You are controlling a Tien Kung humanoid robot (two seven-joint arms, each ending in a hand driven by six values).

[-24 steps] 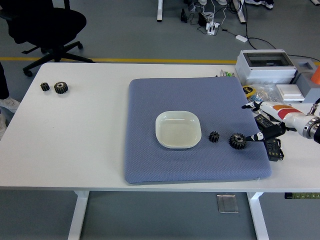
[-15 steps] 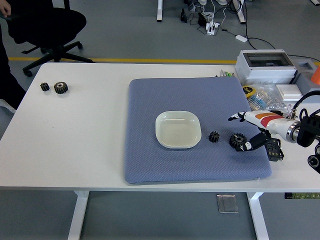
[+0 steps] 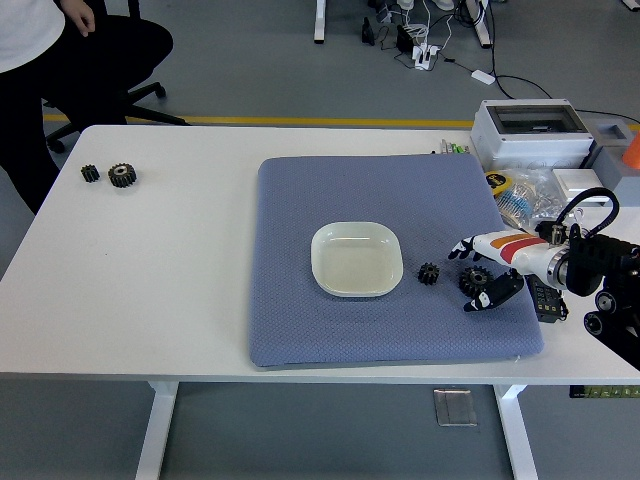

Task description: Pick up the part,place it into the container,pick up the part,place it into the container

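Observation:
Two black gears lie on the blue mat [image 3: 300, 320] to the right of a white square dish [image 3: 357, 260]: a small gear [image 3: 429, 272] and a larger gear [image 3: 476, 279]. My right hand [image 3: 465, 278] reaches in from the right and is open, one white finger above the larger gear and a dark-tipped finger below it. The fingers straddle the gear without lifting it. The dish holds nothing. My left hand is out of view.
Two more black gears [image 3: 110, 175] sit at the table's far left. A grey box [image 3: 530, 133], bags of small parts and black adapters crowd the right edge. A person [image 3: 30, 60] stands at the top left by an office chair.
My right hand moved left and now straddles the larger gear, which stays on the mat. A person has stepped into view at the top left.

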